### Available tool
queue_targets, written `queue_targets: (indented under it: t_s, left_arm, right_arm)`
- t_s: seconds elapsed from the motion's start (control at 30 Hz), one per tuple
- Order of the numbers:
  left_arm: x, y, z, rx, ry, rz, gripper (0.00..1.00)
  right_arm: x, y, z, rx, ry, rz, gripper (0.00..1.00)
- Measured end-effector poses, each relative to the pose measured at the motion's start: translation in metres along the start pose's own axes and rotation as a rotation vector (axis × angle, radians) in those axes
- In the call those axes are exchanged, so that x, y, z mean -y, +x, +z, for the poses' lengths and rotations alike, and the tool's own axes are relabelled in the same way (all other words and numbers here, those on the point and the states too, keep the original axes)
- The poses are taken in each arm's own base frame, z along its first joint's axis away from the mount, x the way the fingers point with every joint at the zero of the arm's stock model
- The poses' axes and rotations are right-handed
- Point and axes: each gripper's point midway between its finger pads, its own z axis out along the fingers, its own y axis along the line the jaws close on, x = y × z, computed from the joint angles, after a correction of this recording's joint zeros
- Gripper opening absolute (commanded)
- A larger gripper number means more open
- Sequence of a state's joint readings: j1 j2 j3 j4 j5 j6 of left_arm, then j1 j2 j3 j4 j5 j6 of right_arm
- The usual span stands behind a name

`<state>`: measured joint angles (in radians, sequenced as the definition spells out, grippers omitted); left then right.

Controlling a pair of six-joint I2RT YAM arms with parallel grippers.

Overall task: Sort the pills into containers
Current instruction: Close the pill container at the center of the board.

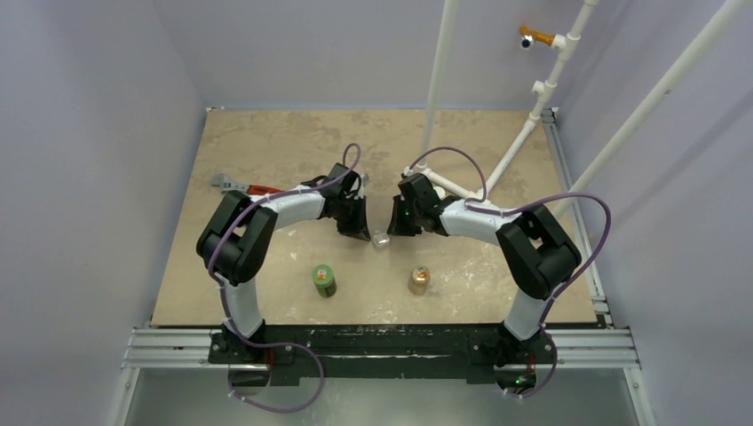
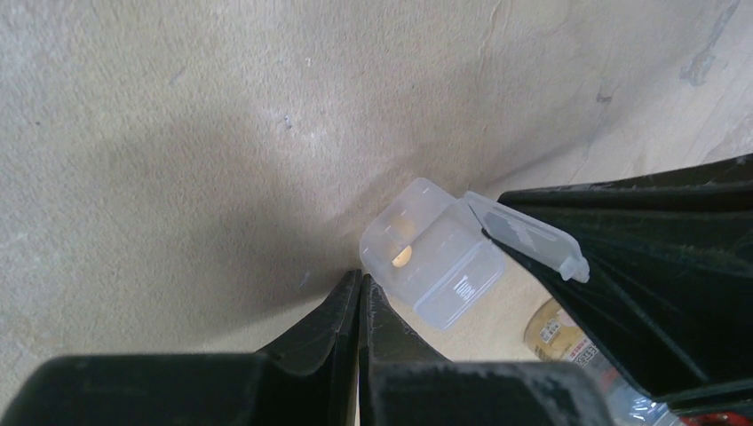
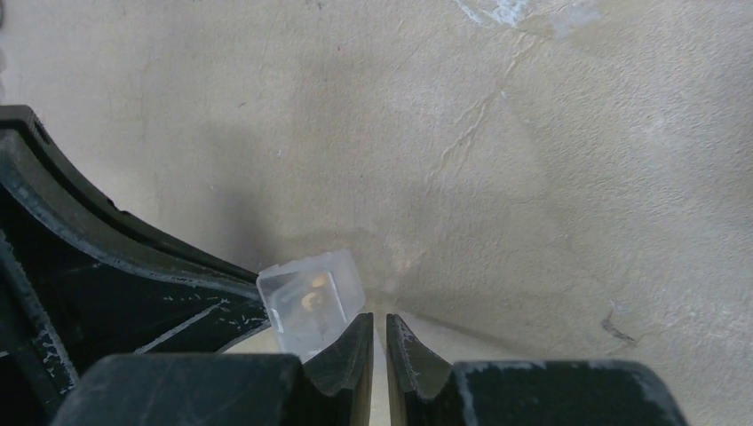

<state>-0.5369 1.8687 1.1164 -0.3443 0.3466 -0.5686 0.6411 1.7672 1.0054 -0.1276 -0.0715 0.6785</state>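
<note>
The container (image 1: 380, 239) is a small clear plastic case on the table between my two grippers. In the left wrist view the container (image 2: 435, 262) has its lid (image 2: 533, 238) flipped up against a finger (image 2: 648, 240) of the right gripper, and two pale pills lie inside. My left gripper (image 2: 362, 282) is shut and empty, its tips at the case's near corner. The right gripper (image 3: 379, 321) is nearly closed with a thin slit and the case's lid in it, and the case (image 3: 311, 300) sits just left of its fingers.
A green bottle (image 1: 324, 280) and a tan-orange bottle (image 1: 418, 279) stand nearer the arm bases. A metal tool with a red handle (image 1: 235, 186) lies at the left. White pipes (image 1: 497, 169) slant down to the table behind the right arm.
</note>
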Motion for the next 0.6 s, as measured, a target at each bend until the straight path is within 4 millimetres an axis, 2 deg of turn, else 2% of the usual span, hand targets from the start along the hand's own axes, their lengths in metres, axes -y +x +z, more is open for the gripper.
queue_targets:
  t_s: [0.33,0.6]
  left_arm:
    - [0.007,-0.010,0.000,0.012,0.016,0.007,0.00]
    - [0.007,-0.009,-0.001,0.007,0.013,0.008,0.07]
  right_arm:
    - [-0.003,0.003,0.001,0.001,-0.009,0.005,0.11]
    - [0.003,0.010,0.001,-0.014,0.003,0.010,0.12]
